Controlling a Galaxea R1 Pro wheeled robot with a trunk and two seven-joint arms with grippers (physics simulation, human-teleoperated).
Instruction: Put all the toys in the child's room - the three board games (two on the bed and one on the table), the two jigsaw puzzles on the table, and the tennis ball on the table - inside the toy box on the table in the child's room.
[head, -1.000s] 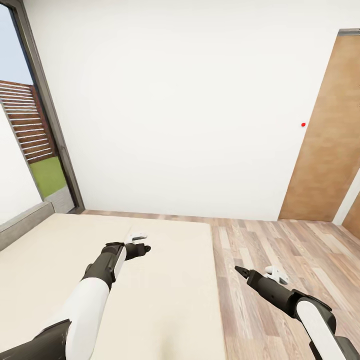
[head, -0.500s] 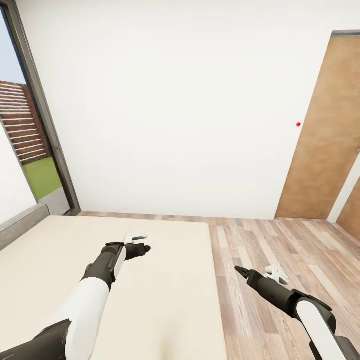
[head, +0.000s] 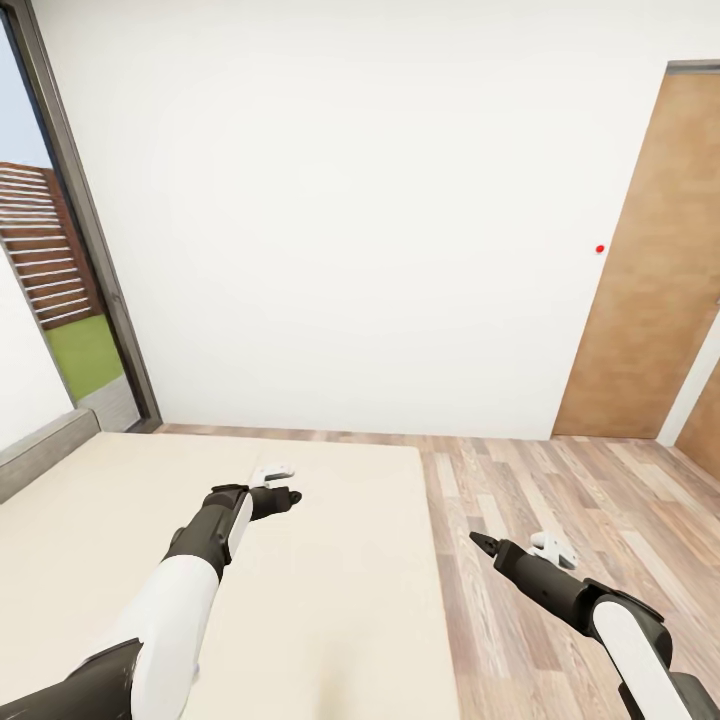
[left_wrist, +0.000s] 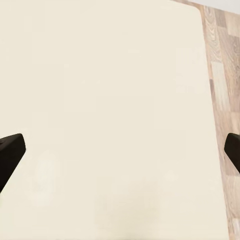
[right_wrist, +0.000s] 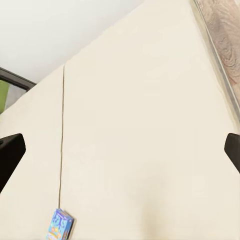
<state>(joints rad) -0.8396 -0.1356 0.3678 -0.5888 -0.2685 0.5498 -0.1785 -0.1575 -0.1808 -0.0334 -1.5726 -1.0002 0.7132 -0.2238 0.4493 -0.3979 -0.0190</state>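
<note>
The bed (head: 340, 580) with its beige mattress cover fills the lower left of the head view. My left gripper (head: 289, 495) hovers over the mattress, and in the left wrist view (left_wrist: 120, 150) its fingertips (left_wrist: 10, 152) stand wide apart, open and empty. My right gripper (head: 479, 541) hangs over the wooden floor just past the bed's side. It is open too (right_wrist: 120, 150), looking across the mattress. A small blue board game box (right_wrist: 61, 225) lies on the bed (right_wrist: 140, 125) well away from the right gripper. The table, toy box, jigsaw puzzles and tennis ball are out of view.
A white wall (head: 360, 220) stands ahead. A brown wooden door (head: 650, 270) is at the right and a tall dark-framed window (head: 70, 250) at the left. Wooden floor (head: 560, 490) runs along the bed's right side. The grey bed frame (head: 40, 450) shows at far left.
The whole head view has shifted slightly sideways, so the camera turned a little. Both arms hold the same pose.
</note>
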